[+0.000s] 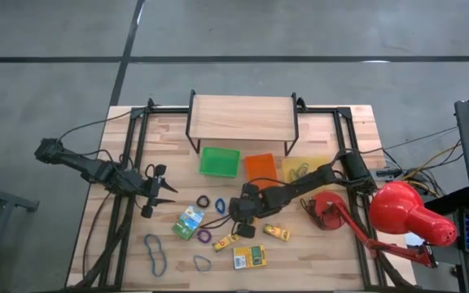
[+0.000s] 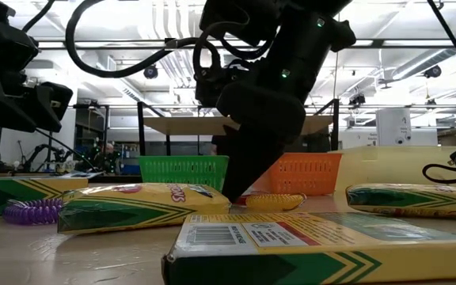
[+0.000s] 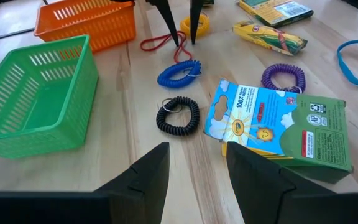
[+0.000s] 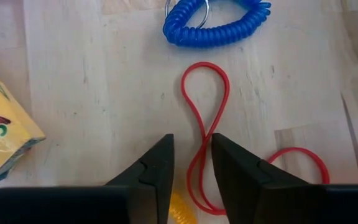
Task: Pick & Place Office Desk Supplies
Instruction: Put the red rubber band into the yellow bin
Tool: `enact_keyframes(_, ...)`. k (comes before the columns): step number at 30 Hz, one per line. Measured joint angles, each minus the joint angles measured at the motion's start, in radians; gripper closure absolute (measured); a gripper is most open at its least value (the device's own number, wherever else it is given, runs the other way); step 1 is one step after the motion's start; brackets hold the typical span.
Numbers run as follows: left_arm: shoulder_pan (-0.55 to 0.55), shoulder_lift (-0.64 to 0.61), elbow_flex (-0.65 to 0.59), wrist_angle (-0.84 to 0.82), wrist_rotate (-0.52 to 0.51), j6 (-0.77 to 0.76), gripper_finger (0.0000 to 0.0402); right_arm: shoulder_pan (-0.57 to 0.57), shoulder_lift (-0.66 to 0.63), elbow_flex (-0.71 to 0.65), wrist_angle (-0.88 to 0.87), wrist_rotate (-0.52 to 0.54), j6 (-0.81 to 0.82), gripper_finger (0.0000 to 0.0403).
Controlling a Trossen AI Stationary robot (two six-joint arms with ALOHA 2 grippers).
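Note:
A thin red rubber band (image 4: 205,93), twisted into a figure eight, lies flat on the wooden table. My right gripper (image 4: 192,165) points steeply down over it, open by a narrow gap, with the band's crossing strands between its fingers. From the left wrist view its fingers (image 3: 166,25) stand over the band (image 3: 157,42), beside a yellow coil (image 3: 199,23). A blue coil (image 4: 216,25) and a black coil (image 3: 178,115) lie close by. My left gripper (image 3: 197,168) waits open at the table's left (image 1: 165,191). My right gripper comes from above, slanting down, with one finger on either side of the band's two strands (image 4: 197,155), just below their crossing. The band lies slack on the table. Whether the fingers touch the strands I cannot tell.
A green-and-blue printed box (image 1: 188,221) and yellow crayon boxes (image 1: 277,233) (image 1: 249,257) lie near the front. Green (image 1: 220,161), orange (image 1: 260,167) and yellow (image 1: 304,168) trays stand in front of a wooden shelf (image 1: 243,118). A red lamp (image 1: 409,213) fills the right.

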Motion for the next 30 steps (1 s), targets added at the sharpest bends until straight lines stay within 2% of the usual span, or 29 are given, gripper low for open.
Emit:
enact_keyframes(14,0.0,0.0,0.0,0.0,0.0,-0.003,0.0238,-0.001,0.001,-0.001,-0.002,0.007,0.0,0.0391)
enact_keyframes(30,0.0,-0.001,0.0,0.0,0.0,-0.003,0.0238,-0.001,0.0,0.0,-0.001,0.005,0.0,0.0394)
